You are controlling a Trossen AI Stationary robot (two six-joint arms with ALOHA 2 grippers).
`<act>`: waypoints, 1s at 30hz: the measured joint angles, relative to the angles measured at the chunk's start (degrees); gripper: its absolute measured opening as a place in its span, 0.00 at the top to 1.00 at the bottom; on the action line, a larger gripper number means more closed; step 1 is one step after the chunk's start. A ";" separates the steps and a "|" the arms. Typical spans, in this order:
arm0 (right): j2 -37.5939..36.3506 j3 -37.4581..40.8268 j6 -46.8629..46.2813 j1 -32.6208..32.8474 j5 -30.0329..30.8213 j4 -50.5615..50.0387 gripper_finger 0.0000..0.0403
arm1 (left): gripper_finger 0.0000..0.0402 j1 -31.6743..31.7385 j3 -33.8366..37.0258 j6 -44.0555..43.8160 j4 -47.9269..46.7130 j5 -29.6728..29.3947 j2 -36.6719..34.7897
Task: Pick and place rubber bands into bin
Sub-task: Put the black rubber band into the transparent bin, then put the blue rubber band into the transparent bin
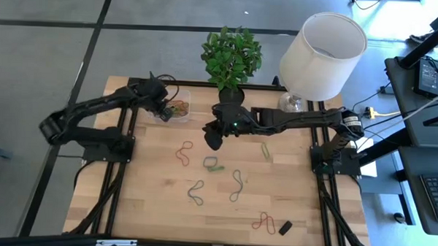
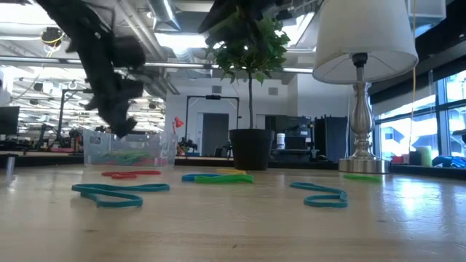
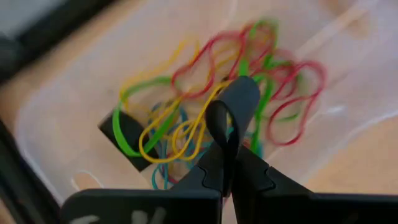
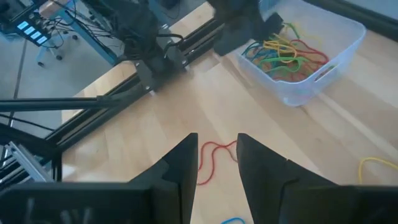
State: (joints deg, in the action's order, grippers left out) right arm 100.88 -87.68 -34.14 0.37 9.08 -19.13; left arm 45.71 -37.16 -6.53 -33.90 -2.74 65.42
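The clear bin (image 1: pixel 178 108) stands at the table's far left and holds several red, green and yellow rubber bands (image 3: pixel 205 93) and a black block (image 3: pixel 124 134). My left gripper (image 3: pixel 229 155) hangs over the bin (image 2: pixel 127 149), shut on a dark grey rubber band (image 3: pixel 239 93). My right gripper (image 4: pixel 217 149) is open above the table's middle (image 1: pixel 212 139), with a red band (image 4: pixel 211 158) on the wood below its fingers, untouched. More bands lie flat on the table: red (image 1: pixel 183 152), green (image 1: pixel 214 165), grey-green (image 1: pixel 236 186) and others. My left gripper pinches the dark grey band's end (image 3: pixel 221 134) between its two shut fingertips. The fingers slant down from the table's left. The rest of the band stands out past the tips as a small loop (image 3: pixel 242 90), above the bands in the bin.
A black plant pot (image 1: pixel 231 94) and a white lamp (image 1: pixel 320 53) stand at the table's far edge, right of the bin. A small black block (image 1: pixel 285 227) and a red band (image 1: pixel 261 222) lie near the front right. Black frame rails (image 1: pixel 123 156) run along both sides.
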 joint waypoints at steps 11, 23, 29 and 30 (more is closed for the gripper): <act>0.00 0.00 -3.19 1.71 3.07 0.01 0.71 | 0.86 4.05 -3.67 4.29 0.57 4.45 12.65; -1.05 -0.07 -7.13 4.45 7.47 -7.47 0.76 | 0.64 3.86 -5.08 8.98 -0.14 4.04 8.31; -1.40 -0.09 -7.27 4.78 5.44 -19.60 0.96 | 0.68 2.03 -7.88 10.80 -3.23 3.76 1.56; -1.40 0.03 -7.21 4.78 5.45 -20.94 0.98 | 0.70 1.29 -8.36 10.93 -4.10 3.67 0.48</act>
State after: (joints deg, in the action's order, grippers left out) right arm 99.48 -87.65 -41.34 5.15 14.53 -40.07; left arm 47.00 -45.52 4.40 -38.00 0.94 65.90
